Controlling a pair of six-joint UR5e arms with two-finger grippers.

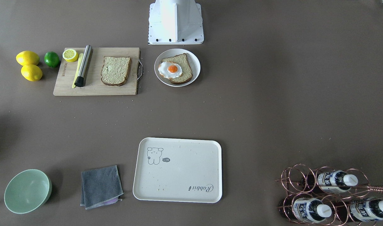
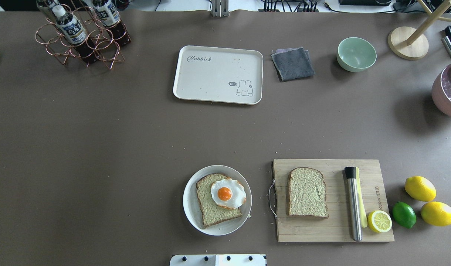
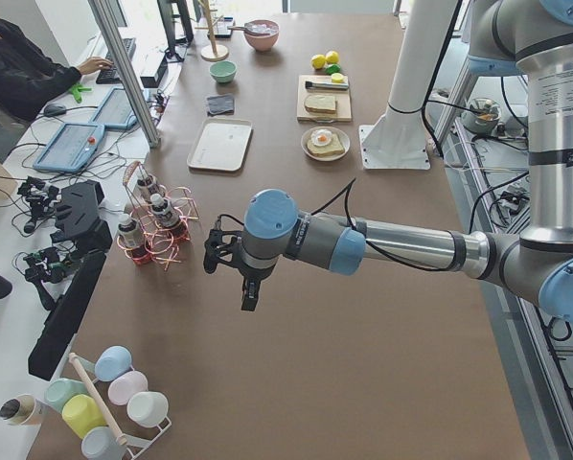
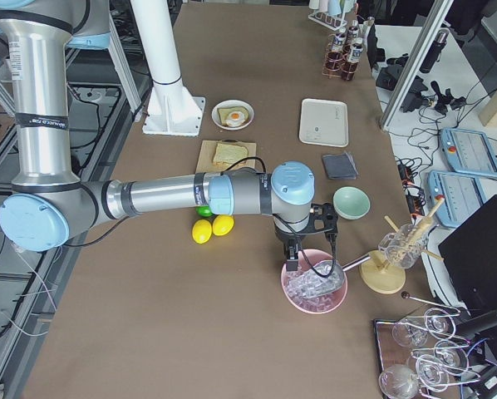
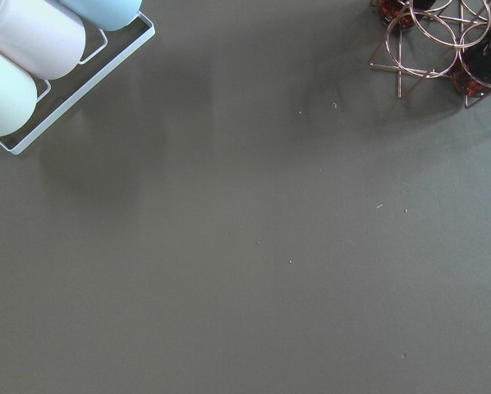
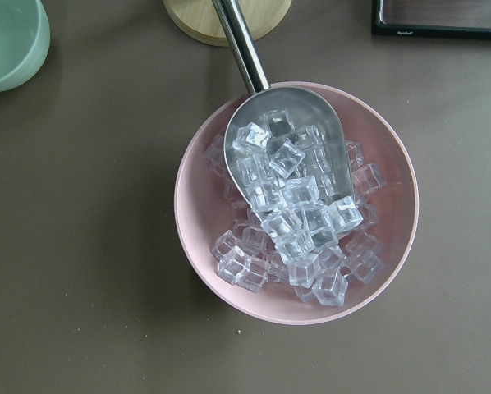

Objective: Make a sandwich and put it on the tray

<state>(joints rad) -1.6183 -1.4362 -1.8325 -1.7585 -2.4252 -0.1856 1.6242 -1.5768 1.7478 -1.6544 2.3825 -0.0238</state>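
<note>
One slice of brown bread (image 2: 210, 208) with a fried egg (image 2: 227, 193) on it lies on a round white plate (image 2: 190, 210), which also shows in the front view (image 1: 196, 62). The second slice (image 2: 307, 192) lies on the wooden cutting board (image 2: 332, 229). The cream tray (image 2: 214, 77) is bare, also in the front view (image 1: 185, 175). My left gripper (image 3: 250, 299) hangs over bare table near the bottle rack, far from the food. My right gripper (image 4: 291, 262) hangs over a pink ice bowl. Both are open.
On the board lie a steel rod (image 2: 353, 203), a yellow knife and a half lemon (image 2: 379, 221); two lemons and a lime (image 2: 403, 214) sit beside it. A grey cloth (image 2: 292, 63), green bowl (image 2: 356, 54), bottle rack (image 2: 79, 35), pink ice bowl (image 6: 295, 205) and cup rack (image 3: 104, 402) stand around.
</note>
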